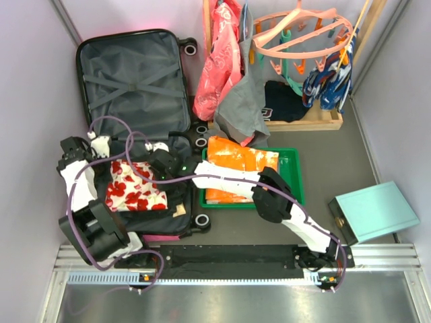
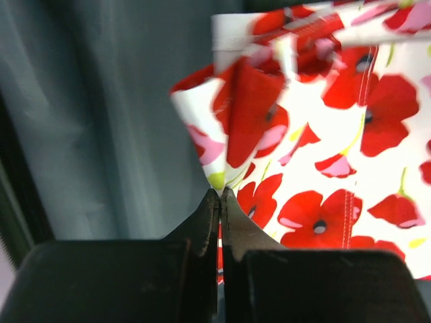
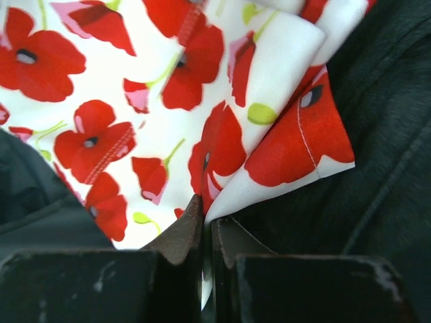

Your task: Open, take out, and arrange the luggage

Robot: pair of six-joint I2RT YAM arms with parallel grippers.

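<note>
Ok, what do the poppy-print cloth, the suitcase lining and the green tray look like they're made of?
White red-poppy printed cloth: thin matte woven fabric, perhaps cotton or polyester; it folds softly and shows stitched seams. Dark grey lining of the pink hard-shell suitcase: smooth synthetic-looking textile, lightly wrinkled, strapped. Green rectangular tray: probably moulded plastic; even colour, rigid raised rim.

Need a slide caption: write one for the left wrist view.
Left claw shut on a fold of poppy-print cloth inside the open luggage.
</note>
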